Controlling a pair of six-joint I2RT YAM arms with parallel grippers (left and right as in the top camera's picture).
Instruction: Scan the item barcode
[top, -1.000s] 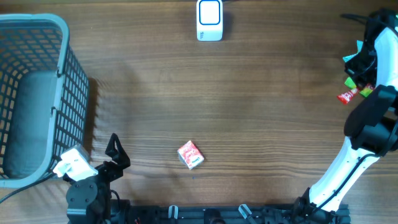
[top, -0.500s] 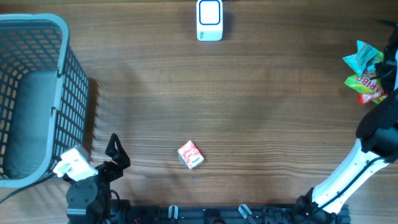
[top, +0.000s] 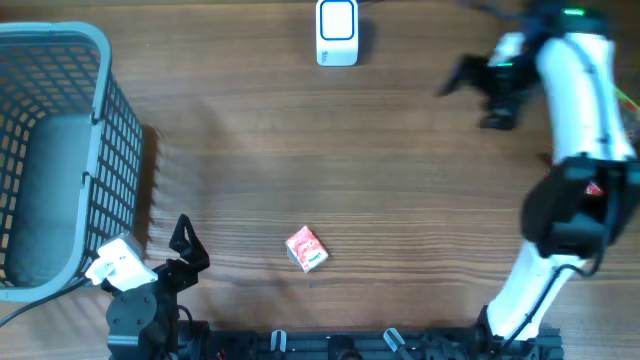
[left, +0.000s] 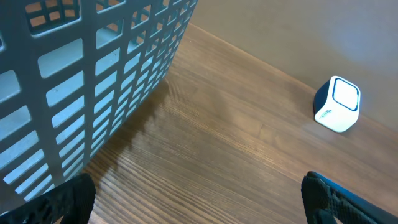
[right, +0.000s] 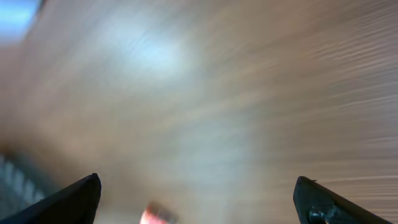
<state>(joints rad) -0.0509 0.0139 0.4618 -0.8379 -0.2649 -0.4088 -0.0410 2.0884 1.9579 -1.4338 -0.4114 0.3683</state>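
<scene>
Grey-blue plastic mesh basket (top: 120, 140) standing upright along the left edge of the brown wood-grain surface (top: 300, 160), top open, casting a soft shadow on the boards beside it. Lattice wall (left: 93, 81) seen close in the left wrist view.

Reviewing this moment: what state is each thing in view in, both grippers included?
Grey-blue plastic mesh basket: upright, looks empty.
White-and-blue cube scanner: standing at the far edge; on or off, cannot tell.
Small red-and-white box: lying on the wooden table, untouched.
Left gripper: open, empty.
Right gripper: open, empty, far from the box.
</scene>
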